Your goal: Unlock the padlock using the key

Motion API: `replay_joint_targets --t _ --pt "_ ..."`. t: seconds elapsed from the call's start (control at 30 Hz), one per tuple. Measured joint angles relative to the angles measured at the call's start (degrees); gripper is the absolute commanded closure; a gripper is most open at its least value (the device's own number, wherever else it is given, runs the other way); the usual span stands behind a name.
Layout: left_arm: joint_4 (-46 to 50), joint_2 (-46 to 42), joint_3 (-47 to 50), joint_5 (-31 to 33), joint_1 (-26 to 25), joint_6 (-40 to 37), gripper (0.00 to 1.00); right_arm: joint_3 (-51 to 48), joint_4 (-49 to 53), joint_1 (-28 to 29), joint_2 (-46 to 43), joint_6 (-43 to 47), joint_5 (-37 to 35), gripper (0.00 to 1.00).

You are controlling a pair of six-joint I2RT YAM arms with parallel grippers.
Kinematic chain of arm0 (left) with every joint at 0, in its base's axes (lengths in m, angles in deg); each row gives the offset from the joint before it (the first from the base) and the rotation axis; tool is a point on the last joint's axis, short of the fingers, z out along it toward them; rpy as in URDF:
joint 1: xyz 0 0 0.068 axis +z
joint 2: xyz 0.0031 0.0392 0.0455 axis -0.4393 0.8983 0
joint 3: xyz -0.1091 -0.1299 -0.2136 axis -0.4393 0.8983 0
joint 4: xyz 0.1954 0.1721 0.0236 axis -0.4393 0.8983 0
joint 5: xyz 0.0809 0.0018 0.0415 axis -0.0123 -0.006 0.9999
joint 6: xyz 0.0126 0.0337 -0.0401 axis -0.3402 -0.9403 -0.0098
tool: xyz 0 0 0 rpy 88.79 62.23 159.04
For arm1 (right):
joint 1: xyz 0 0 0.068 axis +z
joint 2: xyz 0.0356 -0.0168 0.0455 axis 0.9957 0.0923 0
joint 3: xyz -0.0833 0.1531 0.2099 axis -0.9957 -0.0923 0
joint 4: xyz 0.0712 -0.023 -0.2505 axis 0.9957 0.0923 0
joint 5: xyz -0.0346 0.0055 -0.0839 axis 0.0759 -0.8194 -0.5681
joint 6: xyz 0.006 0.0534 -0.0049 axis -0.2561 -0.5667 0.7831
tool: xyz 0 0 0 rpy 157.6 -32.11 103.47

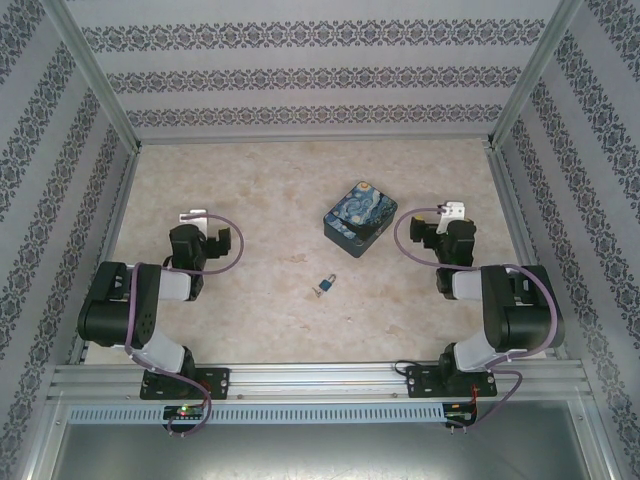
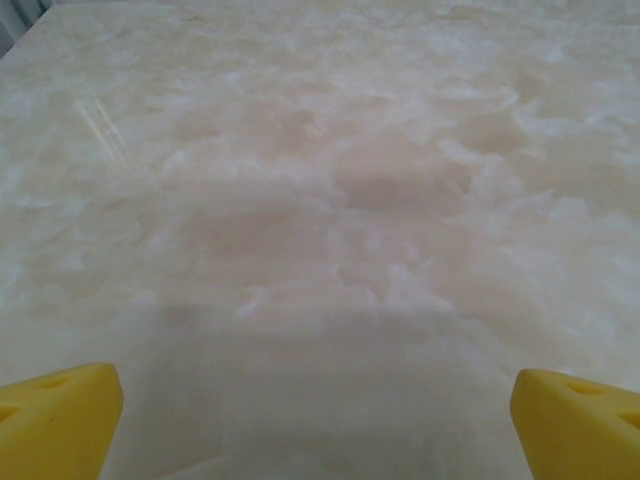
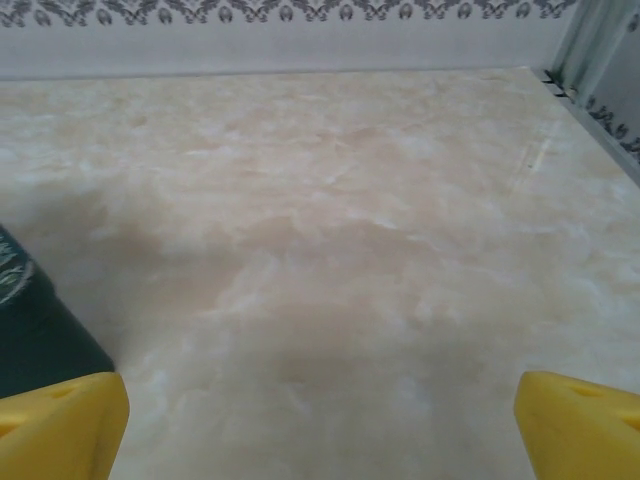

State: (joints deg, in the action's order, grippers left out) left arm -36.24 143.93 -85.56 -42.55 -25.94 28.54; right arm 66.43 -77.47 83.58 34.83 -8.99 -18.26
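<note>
The tiny blue padlock [image 1: 327,285] lies on the marbled table near the middle, about midway between the two arms. A small dark bit touches its lower left; I cannot tell whether that is the key. My left gripper [image 1: 205,234] hovers well to the padlock's left and stands open. In the left wrist view, the left gripper [image 2: 320,430] has its yellow fingertips [image 2: 60,420] far apart over bare table. My right gripper [image 1: 440,228] is off to the padlock's upper right. It is open too in its wrist view [image 3: 320,430], with nothing between the fingers.
A blue-and-yellow Starry Night box [image 1: 357,218] sits just behind the padlock; its dark side [image 3: 30,330] shows at the left of the right wrist view. Patterned walls and metal frame posts [image 1: 520,90] close in the table on three sides.
</note>
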Motion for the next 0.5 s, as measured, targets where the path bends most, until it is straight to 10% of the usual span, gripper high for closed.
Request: replay_joint_targets --t 0.5 --pt "0.0 0.0 -0.1 -1.9 0.0 0.0 0.0 0.0 0.2 2.0 0.0 0.2 -0.7 0.02"
